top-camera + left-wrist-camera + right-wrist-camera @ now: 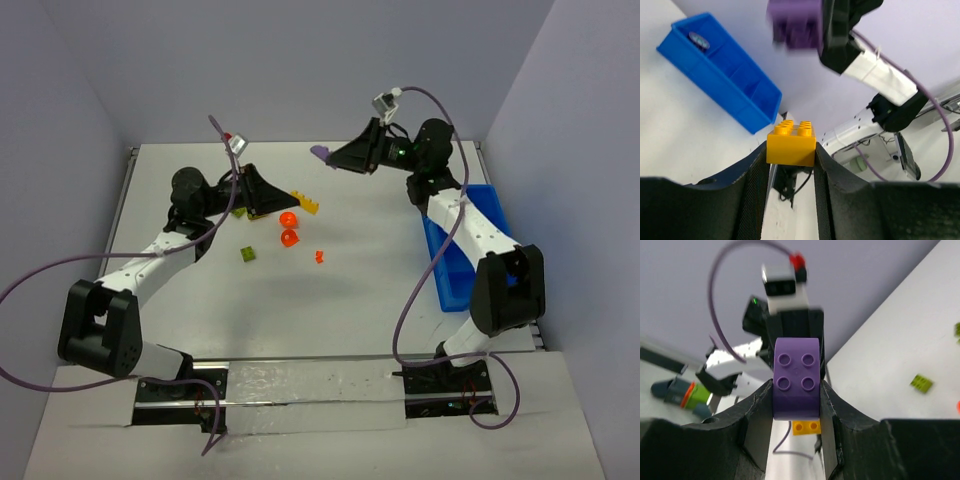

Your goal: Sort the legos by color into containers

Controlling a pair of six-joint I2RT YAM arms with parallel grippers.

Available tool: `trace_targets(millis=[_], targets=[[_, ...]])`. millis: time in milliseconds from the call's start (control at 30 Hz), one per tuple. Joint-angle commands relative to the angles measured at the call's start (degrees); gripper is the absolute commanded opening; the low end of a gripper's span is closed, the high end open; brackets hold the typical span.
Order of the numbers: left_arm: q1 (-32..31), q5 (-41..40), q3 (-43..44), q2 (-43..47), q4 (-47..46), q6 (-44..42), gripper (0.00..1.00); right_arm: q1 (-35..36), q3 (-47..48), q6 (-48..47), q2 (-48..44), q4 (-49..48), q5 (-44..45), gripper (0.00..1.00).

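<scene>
My left gripper is shut on a yellow brick, also seen in the top view, and holds it above the table. My right gripper is shut on a purple brick, also seen in the top view, raised at the back of the table. The blue tray lies at the right under the right arm; it also shows in the left wrist view. On the table lie two orange round pieces, a small orange piece and a lime-green brick.
Another lime-green piece lies partly hidden under the left gripper. A dark round thing sits in the tray's far compartment. Walls close in the table at the back and both sides.
</scene>
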State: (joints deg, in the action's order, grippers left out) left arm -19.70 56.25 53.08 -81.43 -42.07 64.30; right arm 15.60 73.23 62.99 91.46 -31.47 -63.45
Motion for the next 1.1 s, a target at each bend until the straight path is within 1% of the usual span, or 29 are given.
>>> trace_targets(millis=[0,67,133,200,233,267,300,333,367,400,433,467,533,567,667,733,833,967,1067], targets=[[-0.2,2.8,-2.2,2.0,3.7,-4.0,0.00,-3.1,2.8,6.5,-0.3,-10.0,2.4,0.00],[-0.1,3.1,-2.8,2.4,5.7,-5.5,0.00,-3.8,2.7,7.0,-0.4,-10.2,2.3,0.00],[0.0,2.9,-1.9,3.1,14.5,-12.4,0.00,-5.4,2.8,4.6,-0.7,-6.3,1.9,0.00],[-0.2,-3.1,4.1,3.4,35.7,-28.9,0.00,-8.3,4.4,-5.5,-1.8,7.1,2.8,0.00],[-0.6,-7.4,7.4,3.1,43.2,-37.6,0.00,-9.5,5.3,-13.7,-2.4,13.0,4.1,0.00],[-1.2,-15.2,9.3,2.6,51.4,-44.6,0.00,-11.2,6.4,-21.8,-3.1,22.1,5.6,0.00],[-1.6,-24.8,11.0,1.8,57.4,-48.7,0.00,-12.7,7.9,-28.9,-3.6,32.9,8.1,0.00],[-1.8,-31.6,12.6,0.6,60.0,-52.2,0.00,-13.4,9.5,-35.7,-3.5,40.5,11.0,0.00],[-1.9,-33.1,13.3,-0.3,62.3,-53.0,0.00,-14.2,10.1,-37.4,-3.2,42.5,11.9,0.00],[-1.9,-38.9,13.7,-1.6,64.3,-56.3,0.00,-15.1,12.3,-44.8,-2.4,50.9,15.6,0.00],[-1.9,-42.4,14.1,-3.4,66.5,-58.0,0.00,-16.6,14.4,-50.0,-1.3,57.0,19.1,0.00],[-1.8,-44.7,14.4,-4.9,68.0,-59.4,0.00,-17.8,16.2,-54.5,-0.3,62.1,22.1,0.00],[-1.8,-47.1,13.5,-7.4,68.1,-60.7,0.00,-19.4,19.5,-61.1,1.2,67.6,28.8,0.00],[-1.9,-47.5,13.3,-8.1,67.9,-60.8,0.00,-19.7,20.4,-61.7,1.8,69.7,29.5,0.00],[-2.1,-49.8,14.0,-11.8,67.9,-62.0,0.04,-21.0,21.5,-70.1,3.4,75.1,38.5,0.00],[-2.1,-51.2,14.6,-14.1,67.9,-62.2,0.08,-21.3,21.9,-73.0,4.1,76.9,43.6,0.00],[-2.3,-52.1,15.6,-16.7,67.9,-62.9,0.11,-22.4,22.2,-75.1,5.3,78.6,47.7,0.00],[-2.4,-53.3,17.3,-19.6,68.0,-63.7,0.11,-23.5,23.2,-77.8,7.5,81.6,50.8,0.00],[-2.4,-53.1,18.3,-20.8,68.0,-63.7,0.16,-24.7,23.0,-80.9,8.2,83.0,52.4,0.00]])
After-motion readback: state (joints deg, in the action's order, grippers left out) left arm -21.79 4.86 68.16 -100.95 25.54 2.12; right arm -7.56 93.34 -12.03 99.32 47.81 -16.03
